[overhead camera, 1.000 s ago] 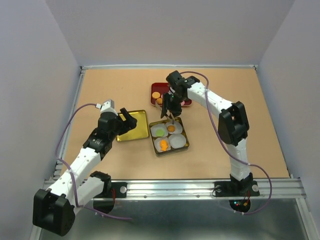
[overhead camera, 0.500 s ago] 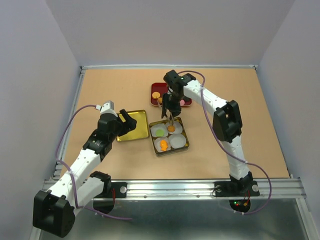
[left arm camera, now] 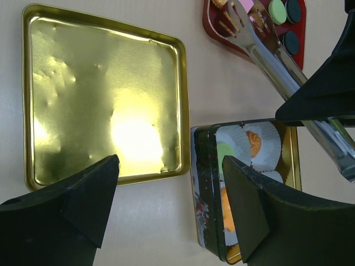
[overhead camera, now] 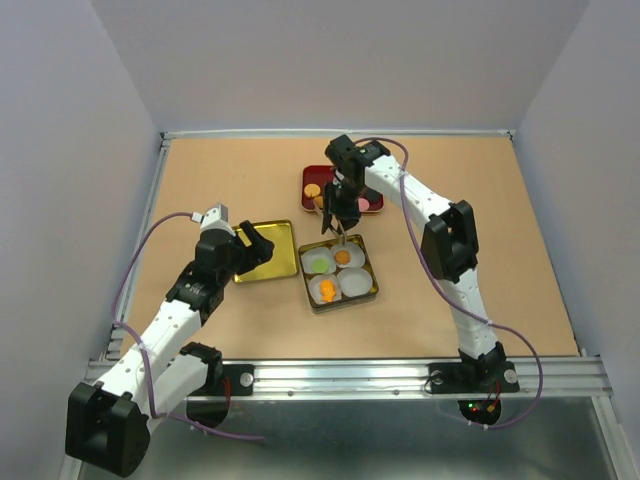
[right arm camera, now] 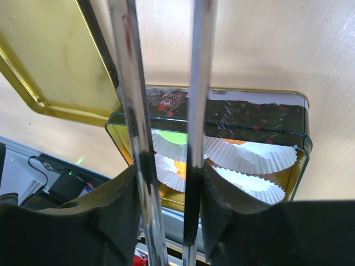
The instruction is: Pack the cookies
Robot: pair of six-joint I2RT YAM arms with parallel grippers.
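My right gripper (overhead camera: 341, 203) is shut on metal tongs (overhead camera: 340, 232), also in its wrist view (right arm camera: 133, 111). In the left wrist view the tongs' slotted tips (left arm camera: 234, 19) are over the red tray (left arm camera: 288, 55), which holds green (left arm camera: 277, 11), pink (left arm camera: 257, 5) and dark cookies (left arm camera: 290, 41). The tin box (overhead camera: 372, 285) holds white paper cups with a green cookie (overhead camera: 319, 264) and orange cookies (overhead camera: 343, 257) (overhead camera: 327, 290). My left gripper (overhead camera: 250, 243) is open and empty, above the gold lid.
The gold lid (overhead camera: 270, 250) lies flat just left of the tin and fills the left of the left wrist view (left arm camera: 105, 100). The red tray (overhead camera: 372, 205) sits right behind the tin. Walls enclose the table on three sides.
My right gripper has hardly moved the tongs. My left gripper has hardly moved.
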